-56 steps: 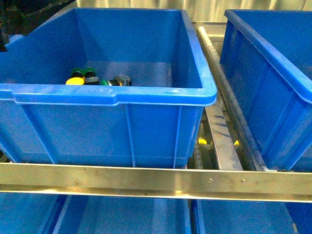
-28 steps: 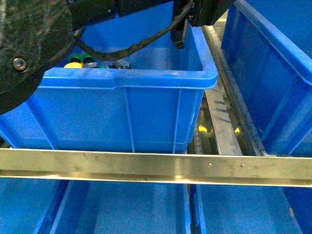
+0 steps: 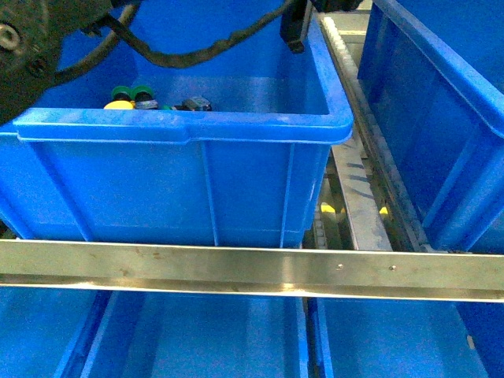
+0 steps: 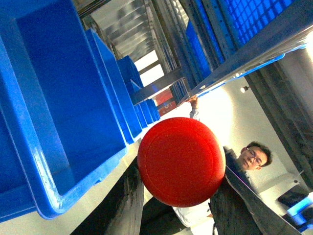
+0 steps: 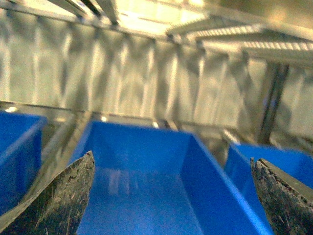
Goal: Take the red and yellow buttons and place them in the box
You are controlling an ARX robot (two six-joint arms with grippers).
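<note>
"Up went the left arm (image 3: 31, 51) since a moment ago. Where's the red button (image 4: 181, 156)?"

"Pinched in the left tool (image 4: 181, 196). The yellow button (image 3: 120, 104) lies inside the blue bin (image 3: 181, 126), under that arm. The right tool (image 5: 172, 164) gapes, holding nothing."

A: Front view, what moved in the last second?
B: Left arm (image 3: 31, 55). A second ago it showed only in the upper left corner. Half a second ago it filled the upper left. Now it's pulled up and left, so less of it shows.
A: Cable?
B: The cable (image 3: 197, 55) came in with the arm and now rides higher over the bin (image 3: 181, 126).
A: Framing?
B: The rail (image 3: 252, 268) and bin rim sit higher than a second ago, and less bin floor is visible.
</note>
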